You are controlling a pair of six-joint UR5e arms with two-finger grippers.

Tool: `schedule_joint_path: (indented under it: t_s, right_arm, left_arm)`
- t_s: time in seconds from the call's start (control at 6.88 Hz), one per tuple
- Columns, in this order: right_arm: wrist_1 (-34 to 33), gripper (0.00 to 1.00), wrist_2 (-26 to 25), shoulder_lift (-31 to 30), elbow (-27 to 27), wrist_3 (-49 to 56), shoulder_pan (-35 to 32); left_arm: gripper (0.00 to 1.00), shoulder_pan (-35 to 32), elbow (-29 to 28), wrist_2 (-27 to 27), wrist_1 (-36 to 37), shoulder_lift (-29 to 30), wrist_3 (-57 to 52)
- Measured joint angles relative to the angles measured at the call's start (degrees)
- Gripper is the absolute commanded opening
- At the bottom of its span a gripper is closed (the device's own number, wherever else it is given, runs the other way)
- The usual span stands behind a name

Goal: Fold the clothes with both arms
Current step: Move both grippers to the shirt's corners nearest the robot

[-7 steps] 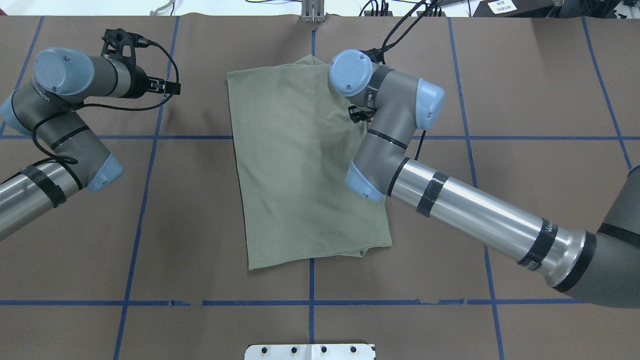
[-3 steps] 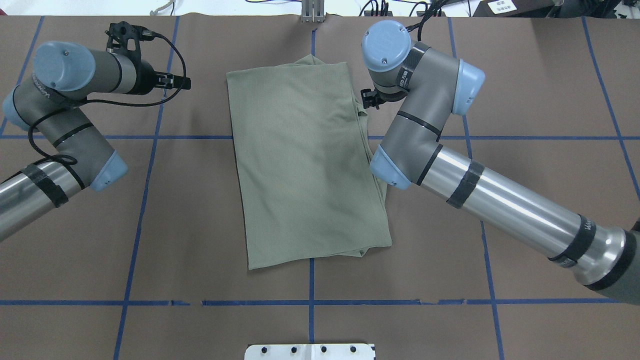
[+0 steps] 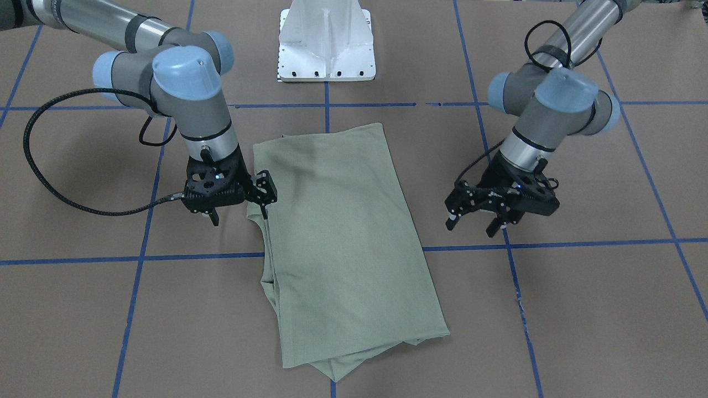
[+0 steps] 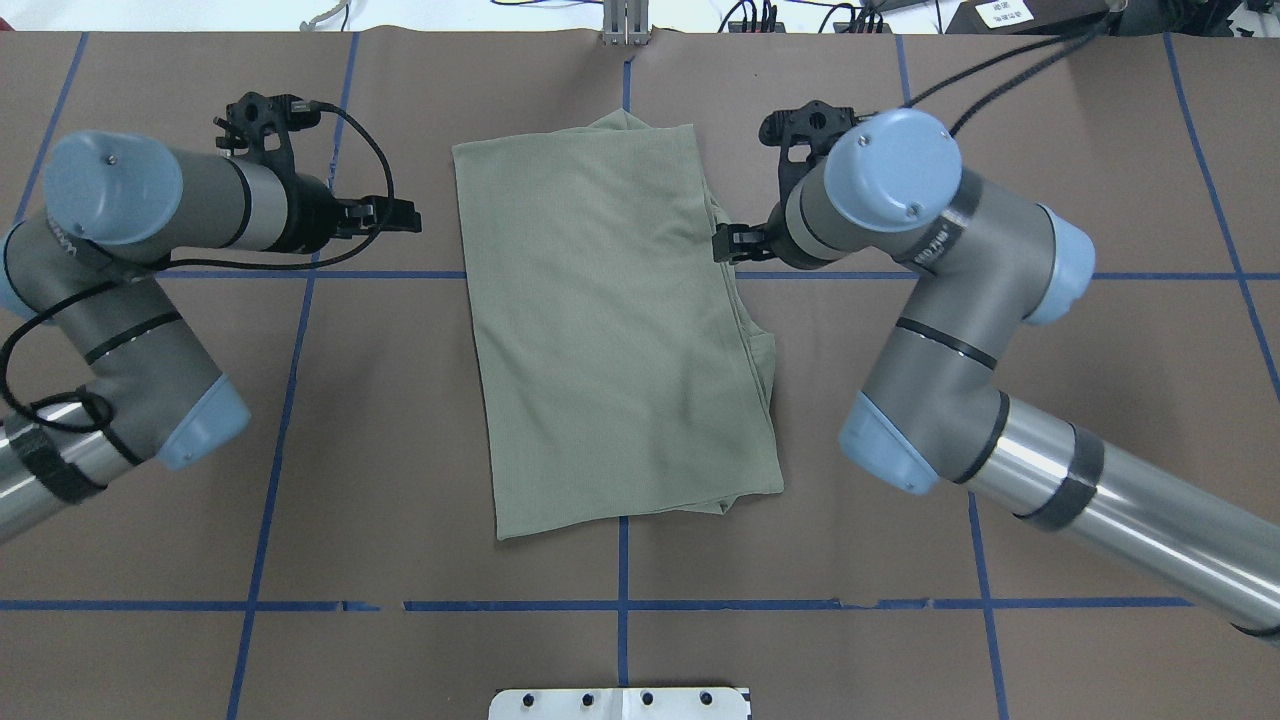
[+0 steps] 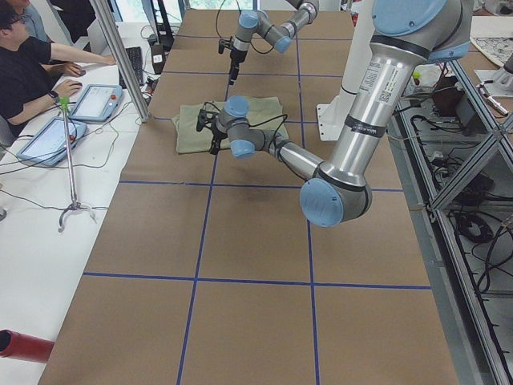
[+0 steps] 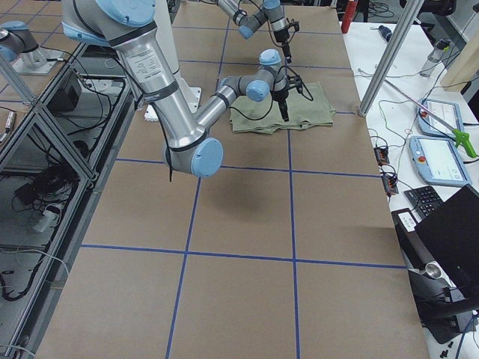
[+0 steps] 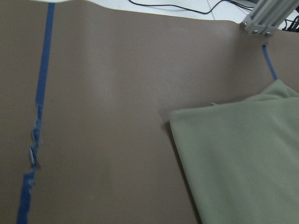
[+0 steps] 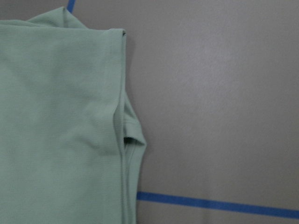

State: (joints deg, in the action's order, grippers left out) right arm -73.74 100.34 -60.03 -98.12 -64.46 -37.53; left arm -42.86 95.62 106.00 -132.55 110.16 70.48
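Observation:
The clothes, a sage-green shirt (image 4: 610, 330), lie folded in a long rectangle at the table's middle, with layered edges along the side nearest my right arm. My right gripper (image 3: 239, 215) hangs open just off that edge, one fingertip (image 3: 265, 210) over the shirt's border, nothing held. In the overhead view the right gripper (image 4: 722, 243) sits at the shirt's right edge. My left gripper (image 3: 471, 224) is open and empty above bare table, a short way off the shirt's other long edge (image 4: 470, 300). The wrist views show the shirt's corner (image 7: 243, 158) and its folded edge (image 8: 56, 116).
Blue tape lines (image 4: 620, 605) grid the brown table cover. The white pedestal base (image 3: 326, 44) stands at the robot's side. A metal post (image 4: 625, 20) stands at the far edge. A person (image 5: 32, 64) sits at a side table with tablets.
My right arm has swung off the shirt to its right edge, leaving the shirt flat. My left gripper has moved closer to the shirt's left edge.

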Motion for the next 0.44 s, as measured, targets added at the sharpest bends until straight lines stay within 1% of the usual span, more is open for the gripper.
schedule_joint_path:
  t_s: [0.15, 0.29, 0.44]
  right_arm:
    - [5.9, 1.0, -1.6, -4.3, -3.1, -7.9, 2.3]
    - [10.8, 1.0, -4.9, -8.5, -6.0, -15.5, 5.2]
    - [15.0, 1.0, -8.3, -11.6, -7.9, -22.4, 8.1]
  left_arm:
    - [1.0, 5.6, 8.3, -2.2, 1.9, -3.6, 7.7]
    - [1.0, 12.8, 14.0, -7.6, 2.6, -6.0, 16.8]
    - [0.97, 19.6, 16.4, -14.1, 2.8, -6.9, 25.5]
